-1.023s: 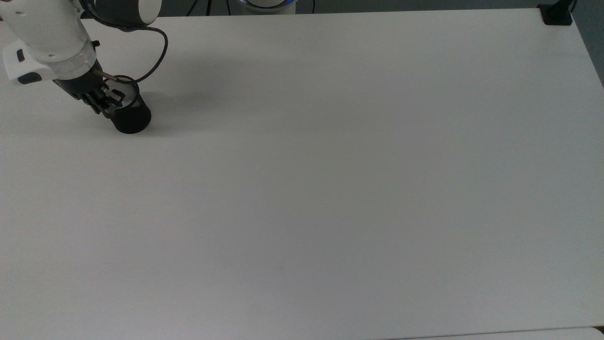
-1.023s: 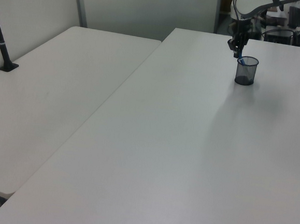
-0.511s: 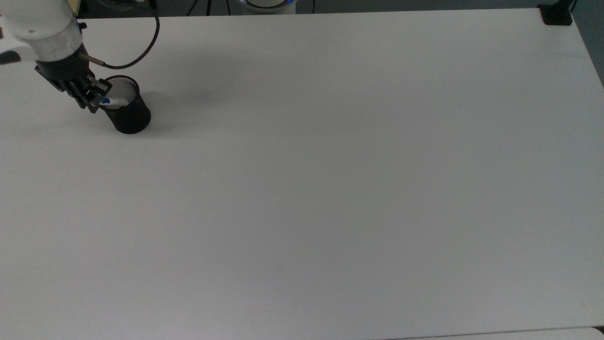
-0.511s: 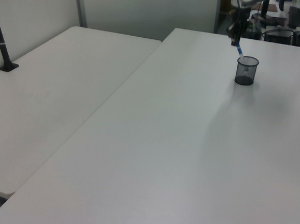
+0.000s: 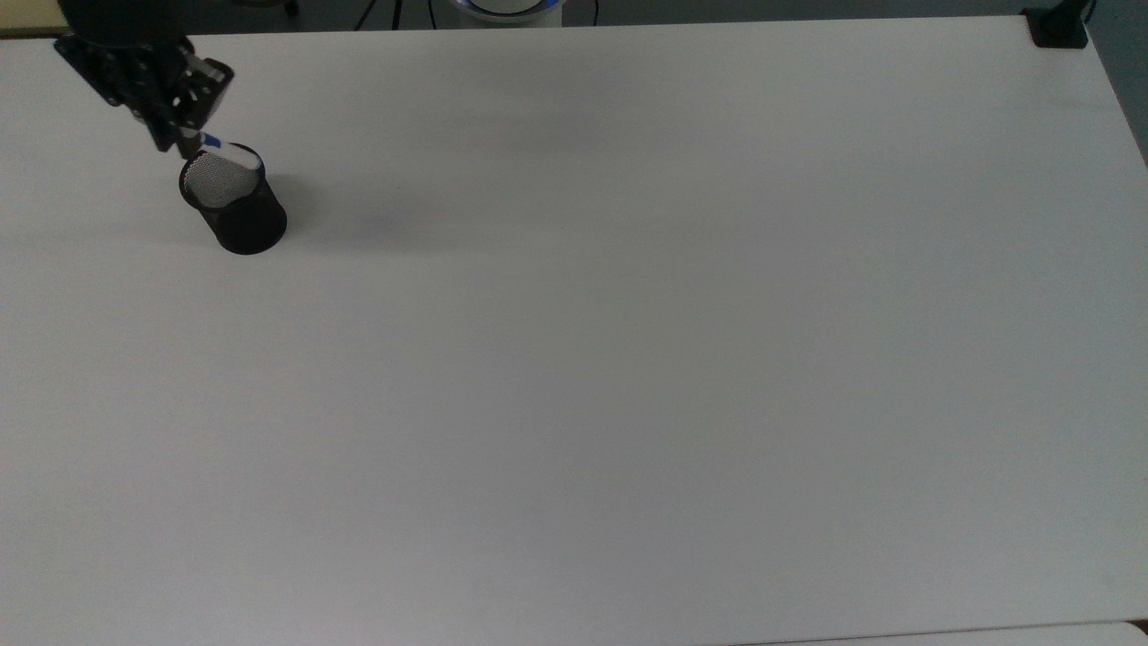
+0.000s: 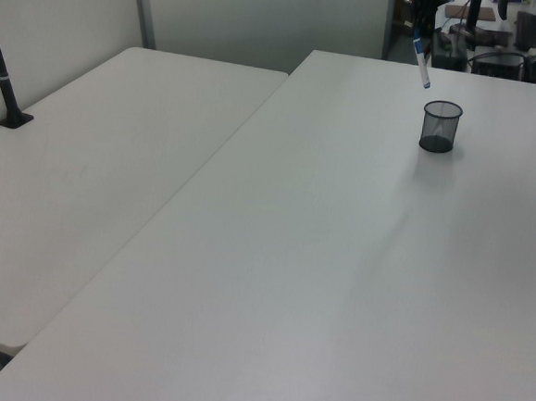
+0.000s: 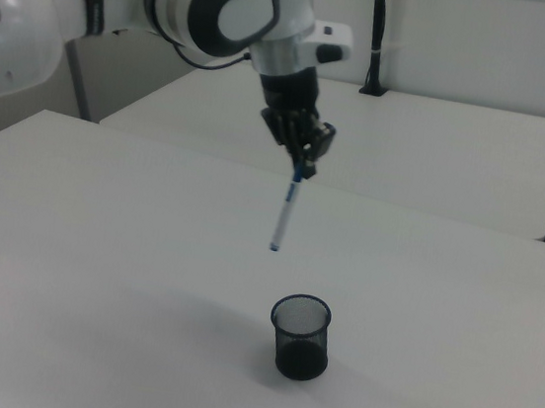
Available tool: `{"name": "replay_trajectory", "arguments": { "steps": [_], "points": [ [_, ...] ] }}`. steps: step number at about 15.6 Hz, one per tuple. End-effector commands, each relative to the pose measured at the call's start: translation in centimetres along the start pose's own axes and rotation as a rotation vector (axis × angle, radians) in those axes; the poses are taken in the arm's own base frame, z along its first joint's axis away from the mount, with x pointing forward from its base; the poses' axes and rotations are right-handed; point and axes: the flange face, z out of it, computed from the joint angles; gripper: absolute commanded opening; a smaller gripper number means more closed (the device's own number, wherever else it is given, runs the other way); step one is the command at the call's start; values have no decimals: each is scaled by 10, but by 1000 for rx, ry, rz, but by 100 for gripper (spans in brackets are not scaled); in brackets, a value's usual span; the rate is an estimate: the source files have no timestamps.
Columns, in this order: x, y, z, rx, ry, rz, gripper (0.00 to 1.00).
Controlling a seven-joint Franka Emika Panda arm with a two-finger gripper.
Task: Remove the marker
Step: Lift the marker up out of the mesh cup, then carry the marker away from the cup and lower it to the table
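Over the white table (image 7: 99,242), marker (image 7: 284,212) hanging from clamped claw (image 7: 301,171).

The arm (image 7: 128,2) reaches in from the right view's nine o'clock, its white wrist (image 7: 286,51) bending down toward five o'clock. The black pincer (image 7: 300,164) points downward, raised well off the table, its fingers (image 7: 310,144) closed on the top end of the marker (image 7: 285,211), which hangs nearly upright, tilted slightly. In the top view the pincer (image 5: 184,135) sits at ten o'clock.
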Motion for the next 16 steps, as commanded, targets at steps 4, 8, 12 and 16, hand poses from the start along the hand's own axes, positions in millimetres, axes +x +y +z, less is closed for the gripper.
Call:
{"name": "replay_trajectory", "arguments": {
  "steps": [4,8,12,16],
  "points": [
    [-17,-117,92,27,-259,-123,15],
    [-25,-169,177,23,-376,-182,16],
    [-31,-203,229,6,-406,-230,24],
    [-28,-206,244,6,-381,-232,38]
  ]
}}
